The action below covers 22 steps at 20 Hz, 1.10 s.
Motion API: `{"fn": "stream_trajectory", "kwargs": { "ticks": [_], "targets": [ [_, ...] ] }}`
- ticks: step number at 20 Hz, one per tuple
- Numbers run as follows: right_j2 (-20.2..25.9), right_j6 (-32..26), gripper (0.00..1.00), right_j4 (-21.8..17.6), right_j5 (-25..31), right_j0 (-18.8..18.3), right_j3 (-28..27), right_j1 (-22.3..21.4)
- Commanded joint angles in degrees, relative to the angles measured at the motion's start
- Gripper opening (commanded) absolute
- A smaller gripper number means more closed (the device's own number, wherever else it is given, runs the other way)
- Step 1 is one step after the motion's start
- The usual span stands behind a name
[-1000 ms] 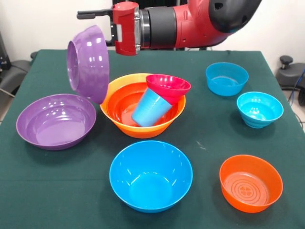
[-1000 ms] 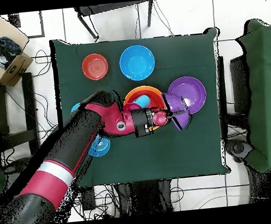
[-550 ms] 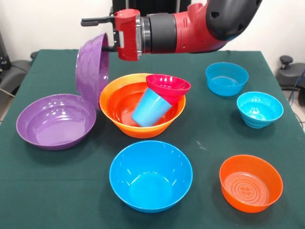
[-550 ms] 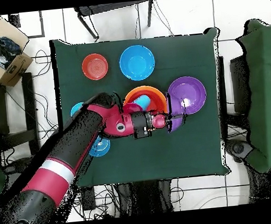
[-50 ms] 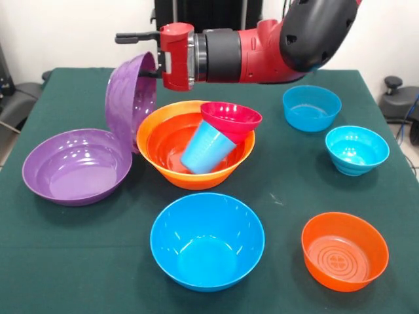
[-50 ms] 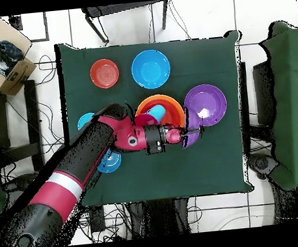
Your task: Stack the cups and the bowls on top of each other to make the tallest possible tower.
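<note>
My gripper point(image 5: 152, 66) is open, with a finger hooked under the rim of a smaller purple bowl point(image 5: 129, 98). It holds this bowl on edge in the air, just left of the large orange bowl point(image 5: 165, 134). Inside the orange bowl a light blue cup point(image 5: 204, 149) lies tilted, and a magenta bowl point(image 5: 230, 118) rests on the cup's top. A large purple bowl point(image 5: 77, 165) sits on the table below and left of the held one. From above, the gripper point(image 6: 190, 132) and held purple bowl point(image 6: 188, 141) hang between the orange bowl point(image 6: 156, 104) and the large purple bowl point(image 6: 206, 104).
A big blue bowl point(image 5: 207, 241) and a small orange bowl point(image 5: 345, 250) stand near the front edge. Two cyan-blue bowls point(image 5: 311, 106) point(image 5: 357, 149) sit at the right. My arm point(image 6: 84, 164) crosses the table's lower left in the overhead view. Chairs and a cardboard box point(image 6: 9, 70) surround the table.
The held purple bowl has swung right toward the orange bowl and turned a little, its mouth still facing right. The arm shifted right with it. The other bowls have not moved.
</note>
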Motion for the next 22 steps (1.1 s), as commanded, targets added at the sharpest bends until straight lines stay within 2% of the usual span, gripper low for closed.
{"fn": "stream_trajectory", "kwargs": {
  "ticks": [1,8,16,18,19,22],
  "targets": [
    [1.94,11.76,1.0,3.89,8.0,1.9,-6.98,3.94],
    [-0.87,3.32,1.0,4.47,13.29,4.77,-5.61,2.46],
    [-3.21,-4.2,1.0,3.68,18.59,7.07,-7.87,2.3],
    [-3.04,-1.96,1.0,2.75,15.61,7.67,-8.93,2.63],
    [-3.03,1.42,1.0,1.51,11.56,7.87,-9.47,2.93],
    [-5.23,17.42,1.0,-6.06,-3.22,8.7,-11.48,6.38]
  ]
}}
